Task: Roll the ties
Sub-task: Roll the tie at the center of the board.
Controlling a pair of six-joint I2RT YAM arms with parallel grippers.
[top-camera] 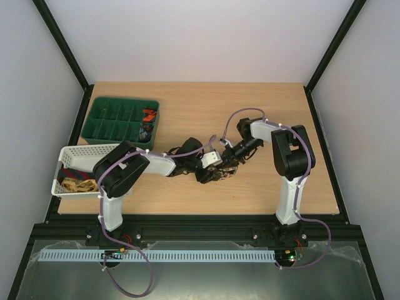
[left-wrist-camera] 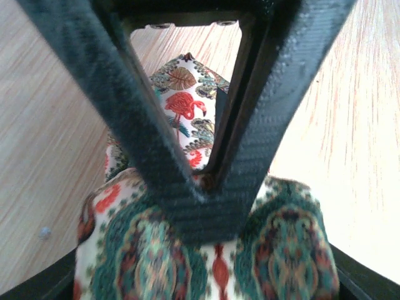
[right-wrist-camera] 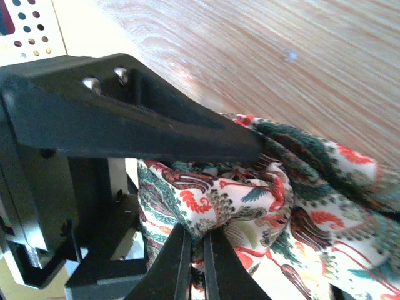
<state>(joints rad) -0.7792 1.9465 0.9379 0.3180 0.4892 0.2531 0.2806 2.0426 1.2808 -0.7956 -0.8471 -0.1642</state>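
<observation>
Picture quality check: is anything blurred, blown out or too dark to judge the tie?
Top external: evenly lit and sharp, but the flamingo-patterned fabric tie is small and mostly covered. Left wrist: the nearest fabric is out of focus, and the wooden table washes out on the right. Right wrist: the pattern is crisp where the right gripper pinches it.

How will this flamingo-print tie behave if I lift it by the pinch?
Probably floppy: the tie bunches in soft folds where the right pincer pinches it. Likely light, being thin cloth; its loose folds may sag or unroll.
</observation>
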